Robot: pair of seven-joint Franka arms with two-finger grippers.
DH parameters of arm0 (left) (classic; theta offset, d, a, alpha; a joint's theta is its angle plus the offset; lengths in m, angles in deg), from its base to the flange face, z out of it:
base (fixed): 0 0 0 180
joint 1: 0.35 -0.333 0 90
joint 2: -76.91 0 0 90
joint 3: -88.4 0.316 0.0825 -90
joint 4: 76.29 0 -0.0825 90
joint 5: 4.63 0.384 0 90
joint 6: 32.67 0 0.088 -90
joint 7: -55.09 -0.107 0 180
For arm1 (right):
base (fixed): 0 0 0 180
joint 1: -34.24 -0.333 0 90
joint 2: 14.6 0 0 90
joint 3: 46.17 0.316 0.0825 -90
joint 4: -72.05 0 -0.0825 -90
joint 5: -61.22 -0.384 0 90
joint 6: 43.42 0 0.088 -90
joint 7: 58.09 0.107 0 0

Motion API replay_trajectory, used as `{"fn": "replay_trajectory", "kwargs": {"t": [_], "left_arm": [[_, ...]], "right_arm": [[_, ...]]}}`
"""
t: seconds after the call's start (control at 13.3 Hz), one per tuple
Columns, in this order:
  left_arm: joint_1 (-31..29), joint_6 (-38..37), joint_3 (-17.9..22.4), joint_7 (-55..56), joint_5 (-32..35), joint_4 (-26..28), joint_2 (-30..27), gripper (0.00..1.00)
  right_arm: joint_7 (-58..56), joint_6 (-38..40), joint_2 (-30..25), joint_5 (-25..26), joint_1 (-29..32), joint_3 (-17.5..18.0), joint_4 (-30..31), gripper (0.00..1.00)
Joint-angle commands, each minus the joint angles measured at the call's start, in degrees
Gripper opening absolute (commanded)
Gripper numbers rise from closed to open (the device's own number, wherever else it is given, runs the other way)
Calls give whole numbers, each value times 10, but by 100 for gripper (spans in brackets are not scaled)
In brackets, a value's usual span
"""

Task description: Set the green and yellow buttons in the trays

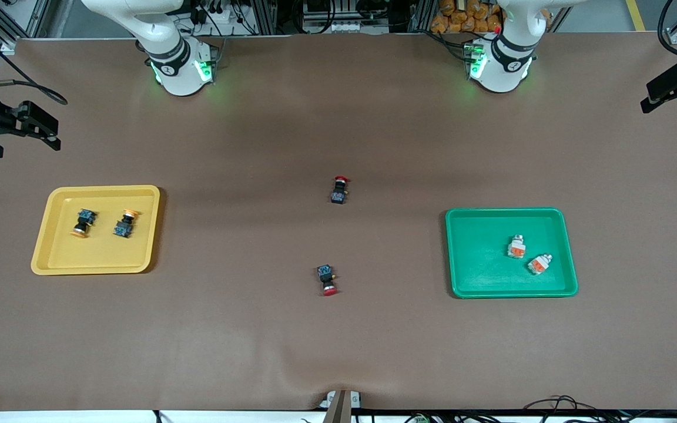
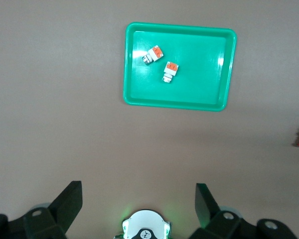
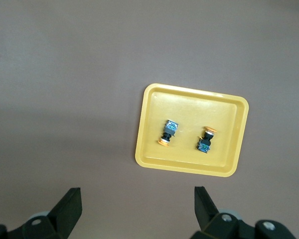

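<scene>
Two black-blue switch buttons with orange-yellow round caps lay inside the shallow yellow plastic tray point(image 1: 42, 247) at the right arm's end of the table: one yellow-capped button point(image 1: 83, 222) sat toward the tray's outer side, and the other yellow-capped button point(image 1: 125, 224) lay just beside it, apart from it, toward the table's middle. Both rested on their sides in the half of the tray farther from the front camera.

At the left arm's end stood the shallow green plastic tray point(image 1: 479, 276), and in it lay two whitish-grey buttons with orange patches. The first grey button point(image 1: 516, 247) and the second grey button point(image 1: 539, 264) sat close together, the second a little nearer the front camera.

Between the trays, on the brown table point(image 1: 338, 341), lay two black-bodied buttons with red caps: one red-capped button point(image 1: 339, 190) farther from the front camera, the other red-capped button point(image 1: 327, 279) nearer to it, well apart.

Both arms waited, drawn up high. The left pincer point(image 2: 138, 201) hung over bare table near the green tray, its black fingers point(image 2: 70, 204) spread wide and holding nothing. The right pincer point(image 3: 138, 206) hung over bare table near the yellow tray, likewise wide open and empty.
</scene>
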Motion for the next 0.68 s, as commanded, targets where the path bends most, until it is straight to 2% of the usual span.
{"fn": "replay_trajectory", "kwargs": {"t": [0.0, 0.3, 0.6], "left_arm": [[-2, -10, -6, -9, -10, 10, -13, 100], [1, -8, -7, -4, -10, 8, -11, 100], [3, 12, -27, -3, -10, 18, -1, 100]], "right_arm": [[-7, 4, 6, 8, 4, 4, -14, 100], [-6, 5, 16, 8, 5, 4, -23, 100], [-3, 30, 38, 4, 7, 4, -55, 100]]}}
